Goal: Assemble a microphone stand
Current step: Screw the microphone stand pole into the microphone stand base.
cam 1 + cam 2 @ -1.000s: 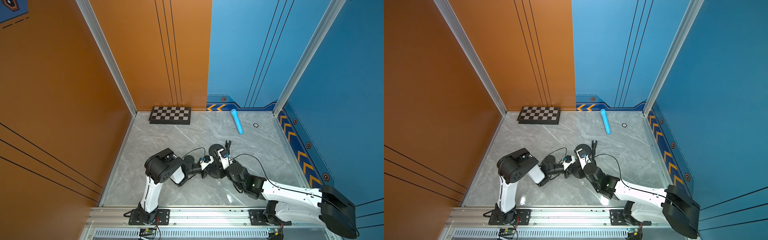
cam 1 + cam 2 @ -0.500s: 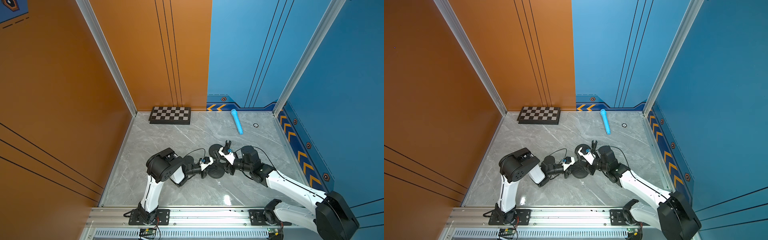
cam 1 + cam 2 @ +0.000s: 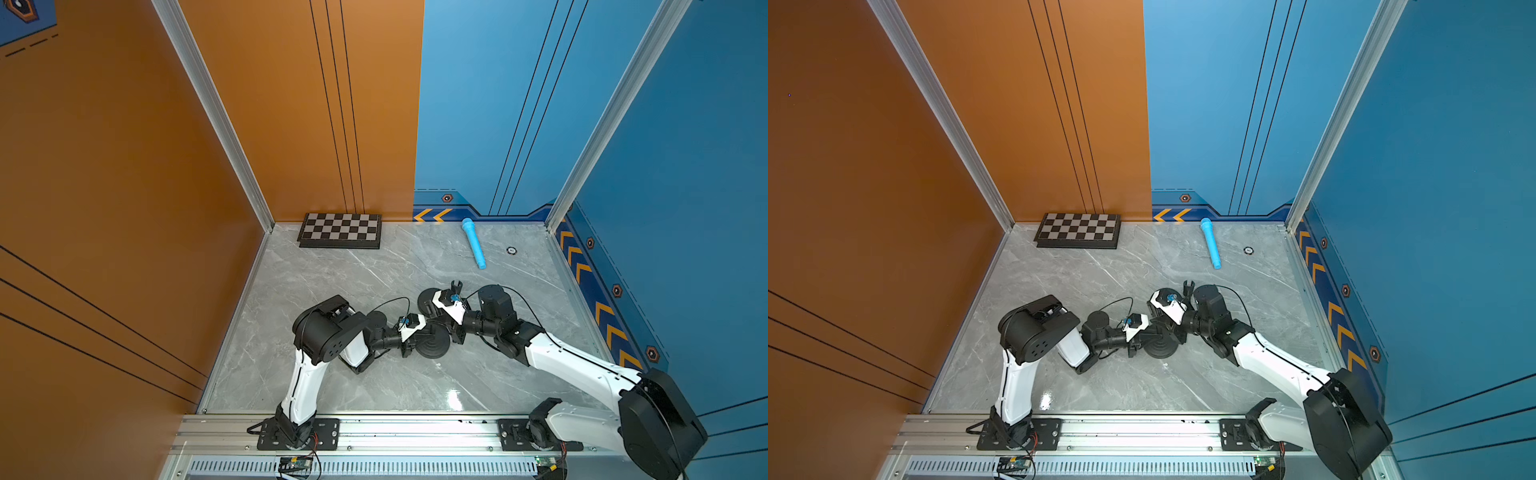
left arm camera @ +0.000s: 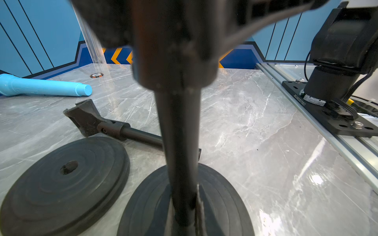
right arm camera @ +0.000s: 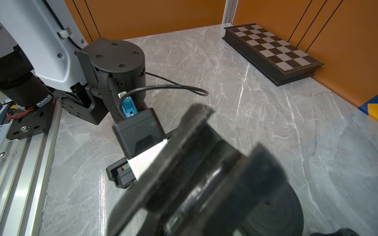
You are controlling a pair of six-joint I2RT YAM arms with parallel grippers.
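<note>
Fingers on the left arm (image 4: 180, 143) press together, tips on a round base (image 4: 221, 200) on the tabletop (image 4: 255, 122). Right fingers (image 5: 163, 173) are closed; their hold is unclear. Clip rod (image 4: 139, 134) lies beside a second base (image 4: 61, 175), blue microphone (image 3: 473, 243) well apart.

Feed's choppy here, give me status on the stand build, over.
Left hand, right hand shut. Clip pole lying flat beside holed base, not screwed in. Blue microphone at back, clear of both.

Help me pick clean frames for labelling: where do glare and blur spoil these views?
In both top views: sharp, one glare patch on the table near its front edge. Left wrist view: left gripper fingers blurred close up, glare on the table too. Right wrist view: right gripper fingers blurred, chessboard sharp.
</note>
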